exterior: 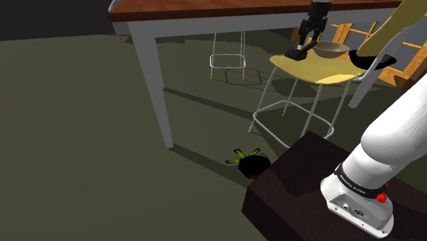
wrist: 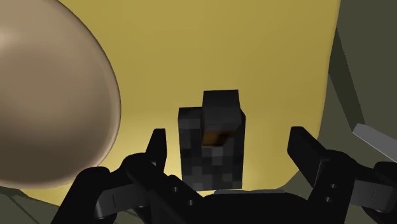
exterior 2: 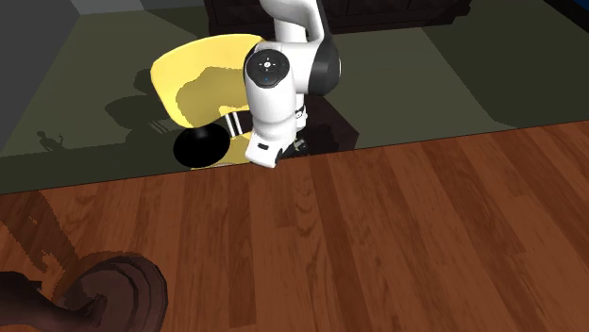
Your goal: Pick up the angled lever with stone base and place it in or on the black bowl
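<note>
Hand: open, its two black fingers standing apart on either side of the lever and touching neither face of it.
Lever: a dark, speckled stone block with a darker arm rising from it (an orange glint shows where the two meet). It stands on the yellow chair seat, not on any tabletop, between the fingers and just beside the bowl.
Bowl: tan in the wrist and shoulder views, black as seen in the second exterior view. It sits on the same seat.
Step in hand: the approach to the grasp, I judge, since the block rests on the seat and nothing is lifted yet.
Next move calls for: a little more descent so the pads reach the block's sides, then a square closing on the base and not on the arm. After that comes a lift high enough to clear the bowl's rim before the short carry across.
</note>
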{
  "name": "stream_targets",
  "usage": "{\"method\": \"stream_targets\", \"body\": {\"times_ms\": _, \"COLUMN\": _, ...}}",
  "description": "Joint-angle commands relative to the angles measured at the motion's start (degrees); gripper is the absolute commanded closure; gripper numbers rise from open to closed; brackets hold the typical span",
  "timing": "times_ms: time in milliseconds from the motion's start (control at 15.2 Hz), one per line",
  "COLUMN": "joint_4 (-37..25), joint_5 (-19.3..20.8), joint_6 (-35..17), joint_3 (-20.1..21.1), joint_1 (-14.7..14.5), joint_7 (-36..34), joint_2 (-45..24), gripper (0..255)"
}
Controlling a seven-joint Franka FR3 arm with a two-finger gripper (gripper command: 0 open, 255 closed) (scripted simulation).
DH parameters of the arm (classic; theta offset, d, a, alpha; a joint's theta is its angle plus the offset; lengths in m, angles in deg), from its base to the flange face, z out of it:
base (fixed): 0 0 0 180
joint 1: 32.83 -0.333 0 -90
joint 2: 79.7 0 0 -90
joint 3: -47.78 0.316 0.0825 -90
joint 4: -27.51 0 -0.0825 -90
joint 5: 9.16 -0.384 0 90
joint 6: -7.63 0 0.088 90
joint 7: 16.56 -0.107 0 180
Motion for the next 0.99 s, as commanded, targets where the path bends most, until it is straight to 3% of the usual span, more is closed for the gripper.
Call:
{"method": "stream_targets", "body": {"times_ms": 0, "joint_4": 1.7, "joint_5": 0.0, "joint_6": -1.7, "joint_3": 0.0, "joint_1": 0.0, "joint_7": -0.1, "joint_2": 0.1, "gripper": 0}}
{"method": "stream_targets", "body": {"times_ms": 594, "joint_4": 2.9, "joint_5": 0.1, "joint_6": -2.9, "joint_3": 0.0, "joint_1": 0.0, "joint_7": -0.1, "joint_2": 0.1, "gripper": 0}}
{"method": "stream_targets", "body": {"times_ms": 660, "joint_4": 2.9, "joint_5": 0.1, "joint_6": -2.8, "joint_3": 0.0, "joint_1": 0.0, "joint_7": -0.1, "joint_2": 0.1, "gripper": 255}}
{"method": "stream_targets", "body": {"times_ms": 924, "joint_4": 3.0, "joint_5": 0.1, "joint_6": -2.9, "joint_3": 0.0, "joint_1": 0.0, "joint_7": 0.0, "joint_2": 0.2, "gripper": 255}}
